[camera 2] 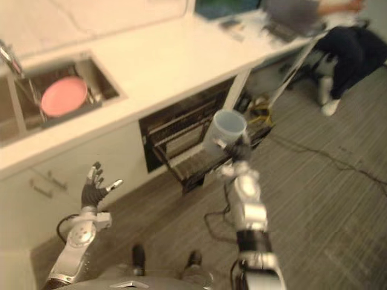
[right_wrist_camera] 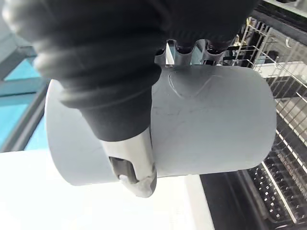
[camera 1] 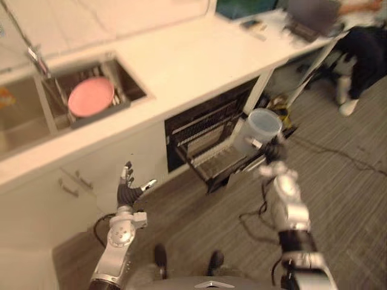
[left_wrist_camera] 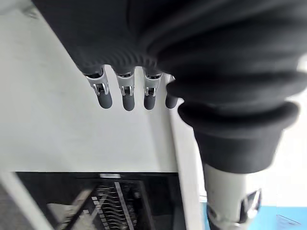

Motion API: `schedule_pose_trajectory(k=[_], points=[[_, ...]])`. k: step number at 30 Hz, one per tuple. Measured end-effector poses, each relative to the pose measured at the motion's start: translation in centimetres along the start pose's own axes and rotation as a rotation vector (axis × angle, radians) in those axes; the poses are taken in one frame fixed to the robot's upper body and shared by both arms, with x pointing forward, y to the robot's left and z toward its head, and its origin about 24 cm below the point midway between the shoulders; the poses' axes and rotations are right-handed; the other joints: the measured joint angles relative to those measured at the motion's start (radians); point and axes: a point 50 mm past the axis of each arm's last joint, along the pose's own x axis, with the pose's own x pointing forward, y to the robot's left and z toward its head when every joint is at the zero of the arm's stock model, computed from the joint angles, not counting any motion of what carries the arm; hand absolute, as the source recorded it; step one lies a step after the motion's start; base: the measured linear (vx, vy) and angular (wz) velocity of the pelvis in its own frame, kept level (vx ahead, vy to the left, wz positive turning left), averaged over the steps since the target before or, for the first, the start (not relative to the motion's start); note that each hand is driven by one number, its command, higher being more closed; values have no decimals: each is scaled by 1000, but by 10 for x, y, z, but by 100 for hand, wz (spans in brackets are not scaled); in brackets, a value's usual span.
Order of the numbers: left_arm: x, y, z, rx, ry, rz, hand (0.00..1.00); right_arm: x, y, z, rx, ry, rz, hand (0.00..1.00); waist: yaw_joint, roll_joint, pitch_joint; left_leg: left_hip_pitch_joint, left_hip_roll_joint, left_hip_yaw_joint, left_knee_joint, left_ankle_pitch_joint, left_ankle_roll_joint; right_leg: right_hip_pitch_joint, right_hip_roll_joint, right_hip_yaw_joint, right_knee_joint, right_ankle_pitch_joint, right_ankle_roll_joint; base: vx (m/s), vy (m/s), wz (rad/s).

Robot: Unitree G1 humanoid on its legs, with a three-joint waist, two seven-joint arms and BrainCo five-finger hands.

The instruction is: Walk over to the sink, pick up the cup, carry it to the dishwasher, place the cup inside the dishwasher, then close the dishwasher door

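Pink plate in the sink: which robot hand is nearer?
Left. The left hand is open before the cabinet below the plate; the right hand holds the cup at the dishwasher rack, farther.

Pale counter (camera 1: 193, 60), striped grey floor (camera 1: 351, 205)

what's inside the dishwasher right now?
Bare wire racks, no dishes visible in the open dishwasher. The cup in the right hand covers part of them; the dark back is unreadable.
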Motion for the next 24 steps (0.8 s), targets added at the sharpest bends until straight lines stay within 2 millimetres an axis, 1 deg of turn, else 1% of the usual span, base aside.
schedule_pose_trajectory(k=[1,2,3,4,6,8,10,11,12,13,14,16,18,19,20,23,24], points=[[1,1,-4,1,25,-9,0,9,-4,8,-25,-7,-4,100,8,2,21,-11,0,-5,0,5,1,-4,3,-4,-11,9,-3,-59,-28,22],[0,2,-15,-5,83,-19,0,25,-10,21,-65,-12,-19,100,22,8,51,-35,0,-13,0,15,3,-20,6,-12,-24,26,-9,-14,-31,25],[-1,1,-24,-17,134,-37,0,38,-18,35,-98,-18,-38,100,31,19,83,-54,1,-25,1,26,10,-32,8,-27,-23,35,-9,-10,-38,26],[-2,0,-28,-21,151,-47,0,43,-22,40,-111,-18,-51,100,38,24,98,-61,1,-29,3,29,13,-36,9,-31,-23,36,-9,34,-33,23],[-8,0,-37,-30,195,-76,0,58,-33,54,-151,13,-86,100,68,35,140,-87,0,-40,6,44,25,-59,10,-38,-23,46,-13,56,-37,11],[-8,0,-39,-27,205,-95,0,66,-38,59,-173,41,-84,100,75,45,165,-105,-2,-53,7,52,29,-66,9,-58,-23,46,-13,60,-37,21],[-8,0,-43,-30,221,-100,0,75,-36,65,-218,79,-49,100,93,50,181,-127,-2,-55,7,54,32,-87,9,-59,-23,48,-14,53,-35,9],[-8,0,-44,-38,227,-102,0,77,-34,67,-231,90,-31,100,97,53,182,-137,-2,-57,7,55,33,-96,9,-60,-23,49,-14,47,-32,6],[-8,0,-47,-41,240,-103,0,80,-32,72,-258,108,-5,100,108,62,191,-149,-3,-63,7,56,33,-105,9,-65,-23,50,-14,48,-30,15],[-8,1,-50,-42,253,-101,0,83,-33,75,-275,127,12,100,114,74,204,-156,-3,-71,7,56,32,-107,9,-75,-23,50,-14,46,-28,19],[-8,1,-52,-47,260,-98,0,84,-33,76,-294,142,24,100,117,80,208,-160,-3,-75,7,55,31,-109,9,-80,-23,50,-14,41,-26,17],[-10,3,-56,-47,279,-92,0,89,-32,80,-323,187,59,100,142,95,217,-188,-3,-78,7,60,28,-136,10,-82,-23,50,-14,46,-26,7],[-10,2,-58,-54,286,-95,0,92,-30,85,-350,212,78,100,148,110,233,-197,-3,-81,7,64,28,-142,9,-85,-23,52,-16,45,-22,5],[-11,2,-60,-53,296,-101,0,94,-30,87,-385,239,86,100,166,119,240,-214,-3,-82,7,66,29,-161,9,-86,-23,52,-16,46,-20,4],[-11,2,-61,-53,301,-105,0,95,-31,87,-397,250,90,100,172,121,241,-222,-3,-83,7,67,29,-167,9,-86,-23,52,-17,53,-17,3],[-10,-5,-61,-64,304,-135,0,97,-43,94,-460,297,45,100,183,161,265,-244,-8,-111,7,79,28,-173,9,-115,-23,53,-16,63,-15,25],[-10,-7,-62,-74,308,-148,0,97,-47,95,-465,310,28,100,197,167,268,-257,-8,-114,7,84,34,-187,9,-116,-23,54,-16,49,-6,12]])
